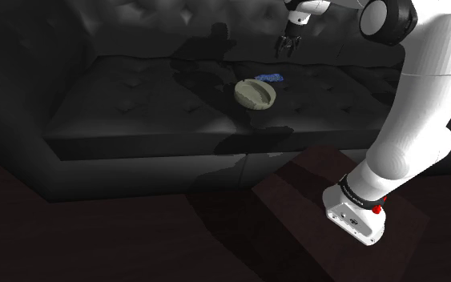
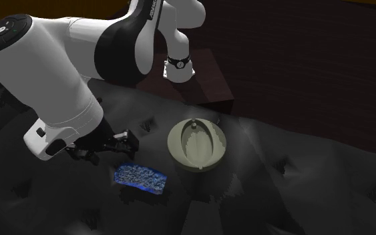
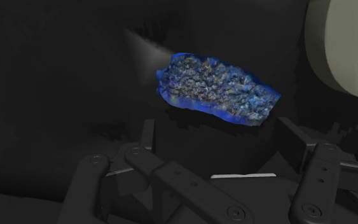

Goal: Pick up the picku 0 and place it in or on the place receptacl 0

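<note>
- The blue speckled flat piece (image 3: 219, 89) is taken as the item to be picked; it is seen lying flat on the dark tufted sofa seat (image 1: 135, 104), not lifted and not touched
- The gripper (image 3: 215, 137) is held above and just beside the piece; the fingers are spread wide with nothing between them
- Progress is judged as early: no grasp has been made, so closing on the piece, lifting, carrying and release are all left
- The pale round dish (image 2: 176, 143) is taken as the receptacle; it is set on the same seat, near the piece but apart from it
- Dish contents: the blue piece is not in it; a ribbed pale form is noted inside, and whether it is part of the dish or a loose object cannot be told
</note>
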You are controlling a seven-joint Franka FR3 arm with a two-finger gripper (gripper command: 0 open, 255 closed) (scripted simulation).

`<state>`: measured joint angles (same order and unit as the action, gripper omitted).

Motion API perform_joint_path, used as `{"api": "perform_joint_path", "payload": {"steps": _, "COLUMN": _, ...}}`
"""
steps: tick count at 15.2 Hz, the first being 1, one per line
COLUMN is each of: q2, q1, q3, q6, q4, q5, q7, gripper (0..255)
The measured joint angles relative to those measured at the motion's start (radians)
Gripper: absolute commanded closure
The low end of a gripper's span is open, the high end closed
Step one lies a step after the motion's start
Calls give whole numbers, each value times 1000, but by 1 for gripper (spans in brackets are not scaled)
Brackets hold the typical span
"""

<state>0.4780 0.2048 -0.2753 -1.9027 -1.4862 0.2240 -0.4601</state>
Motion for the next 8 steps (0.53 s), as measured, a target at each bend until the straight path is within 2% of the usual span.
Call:
{"api": "perform_joint_path", "payload": {"steps": 7, "q2": 1, "q1": -3, "q3": 1, "q6": -14, "q4": -13, "q5": 1, "q7": 1, "gripper": 0}}
{"api": "perform_joint_path", "payload": {"steps": 8, "q2": 1, "q1": -3, "q3": 1, "q6": -15, "q4": -13, "q5": 1, "q7": 1, "gripper": 255}}
